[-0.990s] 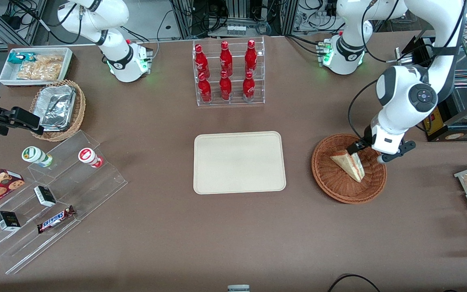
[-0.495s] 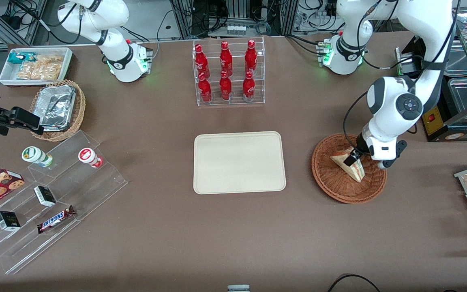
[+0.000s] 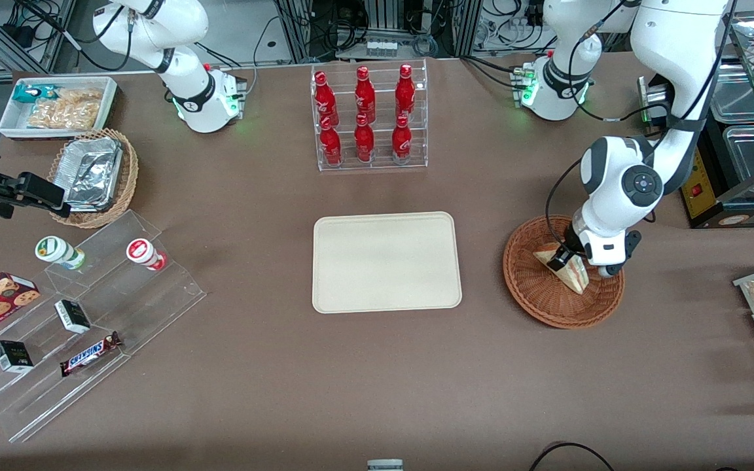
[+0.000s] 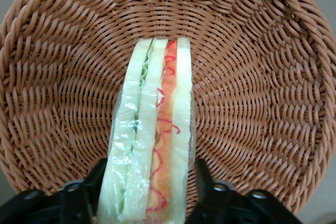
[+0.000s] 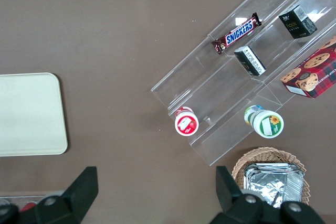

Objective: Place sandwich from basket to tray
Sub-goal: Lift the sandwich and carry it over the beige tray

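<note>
The sandwich (image 4: 152,135) lies in the basket (image 4: 273,103), standing on one bread face's edge so that its layered cut side, green filling next to red, faces up at the wrist camera; its long axis runs straight out from the gripper (image 4: 149,182), from the wide end between the fingers to the narrow tip near the basket's middle. The gripper's two fingers (image 4: 100,177) stand apart, one on each bread face, close to the wrap or just touching it; I cannot tell whether they press yet, but the wedge does not look squeezed, so I judge the claw open and straddling, with the closing already begun. In the front view the gripper (image 3: 570,260) sits low over the sandwich (image 3: 570,271), inside the basket (image 3: 547,307), and the working arm is the nearer one by far. The tray (image 3: 387,261) lies on the table beside the basket, toward the parked arm's end, well apart from it; so the carry, once the grip holds, would run sideways across the sandwich's long axis.

Counted: one sandwich, one reddish-brown basket, one tray, nothing on it. Farther from the front camera than the tray stands a clear rack (image 3: 370,118) with six red bottles.
</note>
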Motion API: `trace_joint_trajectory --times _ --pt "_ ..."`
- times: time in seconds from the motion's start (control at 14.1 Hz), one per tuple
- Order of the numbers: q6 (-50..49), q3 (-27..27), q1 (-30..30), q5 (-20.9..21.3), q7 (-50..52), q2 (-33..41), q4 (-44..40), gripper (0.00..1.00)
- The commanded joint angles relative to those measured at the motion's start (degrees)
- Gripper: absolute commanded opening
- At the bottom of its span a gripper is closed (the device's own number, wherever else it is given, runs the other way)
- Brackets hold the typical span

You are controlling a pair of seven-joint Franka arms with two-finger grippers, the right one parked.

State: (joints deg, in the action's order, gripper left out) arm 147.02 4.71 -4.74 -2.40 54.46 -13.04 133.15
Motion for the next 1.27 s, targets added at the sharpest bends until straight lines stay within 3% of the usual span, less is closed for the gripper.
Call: trace_joint_trajectory --times 0.0,0.28,0.49,0.78,1.2 --pt "-1.5 -0.4 -0.4 -0.1 -6.3 1.4 0.0 0.03" --pt "-6.2 -0.2 -0.8 1.6 -25.3 3.4 -1.9 0.04" --pt "-15.3 -0.2 -4.8 1.9 -28.4 2.0 -9.7 0.0" --pt "-30.2 -0.1 -12.1 1.7 -24.8 -5.2 -26.4 0.0" --pt "-32.0 -0.3 -25.6 2.0 -10.4 -16.6 -40.8 0.0"
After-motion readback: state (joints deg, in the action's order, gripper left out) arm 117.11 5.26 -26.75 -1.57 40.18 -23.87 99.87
